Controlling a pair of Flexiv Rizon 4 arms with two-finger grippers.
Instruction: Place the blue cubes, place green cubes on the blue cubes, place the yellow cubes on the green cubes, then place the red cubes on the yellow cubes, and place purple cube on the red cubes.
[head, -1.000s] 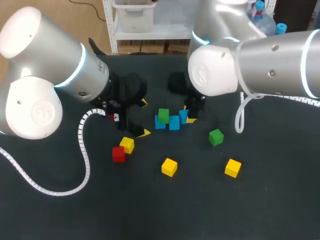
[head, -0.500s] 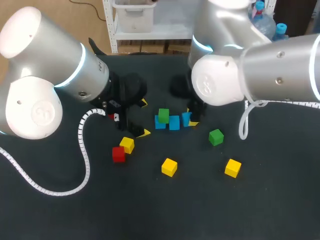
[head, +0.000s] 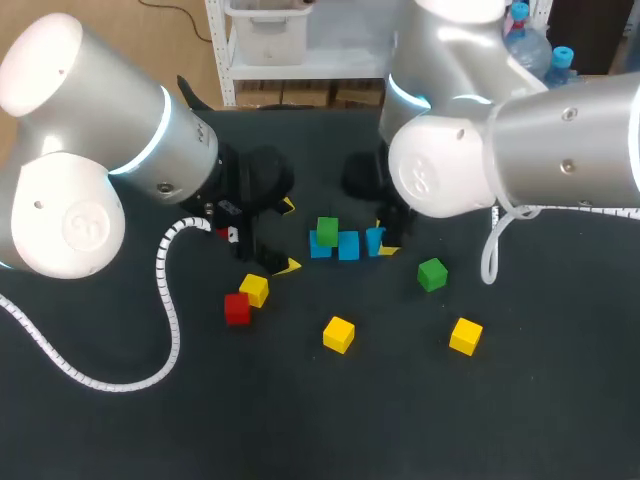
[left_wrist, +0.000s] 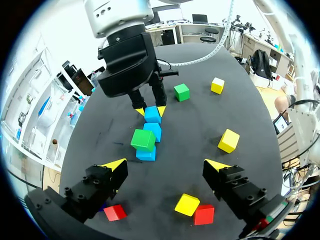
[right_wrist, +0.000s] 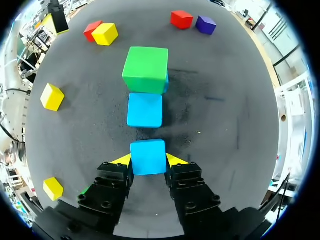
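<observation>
Three blue cubes (head: 348, 245) were pictured in a short row at the centre of the frame in the head view, on the dark table (head: 560, 420). The right claw (head: 381, 238), entering from the upper right, was clamped on the end blue cube (right_wrist: 148, 156) at the right of the row, with a yellow tip pressed against each of two opposite sides. Whether that cube rested on the table could not be told. Just ahead of it, across a narrow gap, the middle blue cube (right_wrist: 145, 110) was seen. Beyond that was the far blue cube (head: 319, 248), on which a stacked green cube (head: 327, 231) was set.

The left claw (left_wrist: 165, 165), shown left of centre in the head view, was held wide apart above the table with nothing between its fingers.

Several loose cubes were scattered below the row in the head view. A red cube (head: 237, 308) and a yellow cube (head: 255, 290) were touching at lower left. A second yellow cube (head: 339, 333) was seen below centre, and a third yellow cube (head: 465, 336) at lower right. A loose green cube (head: 432, 273) was seen right of centre. In the right wrist view a purple cube (right_wrist: 205, 24) and another red cube (right_wrist: 181, 19) were shown side by side, well beyond the stacked green cube.
</observation>
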